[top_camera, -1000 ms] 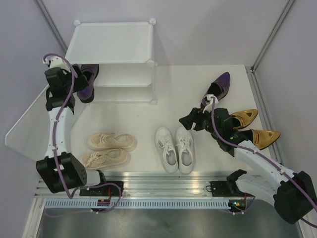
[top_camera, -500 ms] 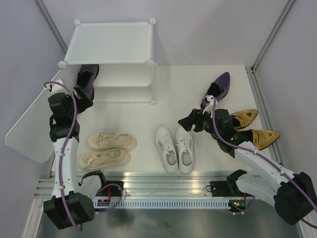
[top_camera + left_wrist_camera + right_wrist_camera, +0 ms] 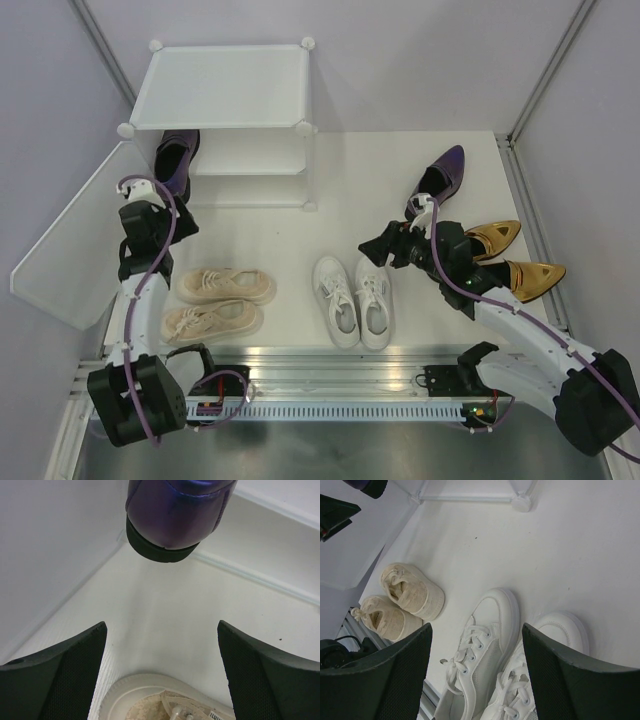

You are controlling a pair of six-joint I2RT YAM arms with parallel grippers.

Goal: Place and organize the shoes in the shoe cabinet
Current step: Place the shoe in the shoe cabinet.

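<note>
Overhead view: the left gripper (image 3: 162, 217) stands released, with nothing between its jaws, just in front of the cabinet (image 3: 225, 85) and beside the open door (image 3: 70, 245). One loafer (image 3: 177, 160) sits on the cabinet's upper level at the left side, directly ahead of this gripper. Its long axis runs front to back, toe inward and heel toward the gripper, which presumably leaves room alongside for its mate. The beige sneakers (image 3: 222, 300) lie just behind the gripper, toward its base, with their long axes crosswise. The right gripper (image 3: 384, 247) is also released and empty, poised near the toes of the white sneakers (image 3: 352, 300). Their long axes run toward the cabinet, toes away from the bases, and the pose reads as staging for a pick. The second loafer (image 3: 440, 178) lies just beyond this gripper, toe pointing away and slightly right. The gold heels (image 3: 500, 240) lie beside its wrist, toes pointing right. Left wrist view: the fingers (image 3: 60, 680) are spread wide, the loafer's heel is ahead and clear of them, and one beige sneaker is below. Right wrist view: the fingers (image 3: 385, 680) are wide apart over the white sneakers without touching them, the beige pair is off to the left, and the cabinet's front corner is well ahead.
</note>
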